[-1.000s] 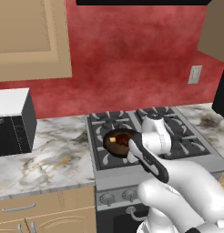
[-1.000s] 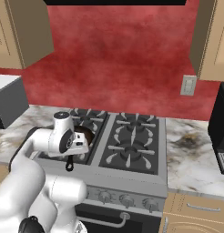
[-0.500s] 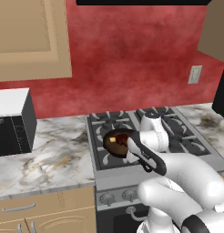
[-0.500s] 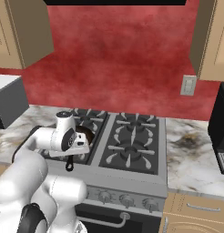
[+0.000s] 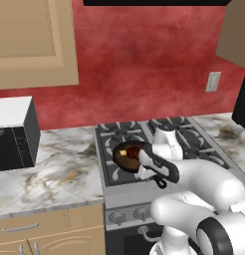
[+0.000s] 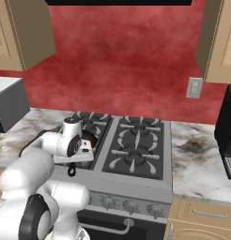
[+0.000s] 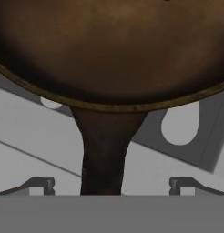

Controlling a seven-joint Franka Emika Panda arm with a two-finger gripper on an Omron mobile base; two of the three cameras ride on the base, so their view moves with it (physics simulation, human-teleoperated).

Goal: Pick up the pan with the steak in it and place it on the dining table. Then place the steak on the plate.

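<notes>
Stovetop (image 5: 194, 139) holds black pan (image 5: 128, 155); reddish-brown steak (image 5: 128, 154) lies inside.

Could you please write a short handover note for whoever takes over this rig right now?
Pincer: open, its tips on either side of the pan's handle, not closed on it.
Pan: on the stove's front left burner, handle toward the robot.
Steak: lying in the pan.
Done: arm lined up on the handle.
Left: close on the handle, lift the pan, carry it to the dining table, then move the steak onto the plate.
</notes>
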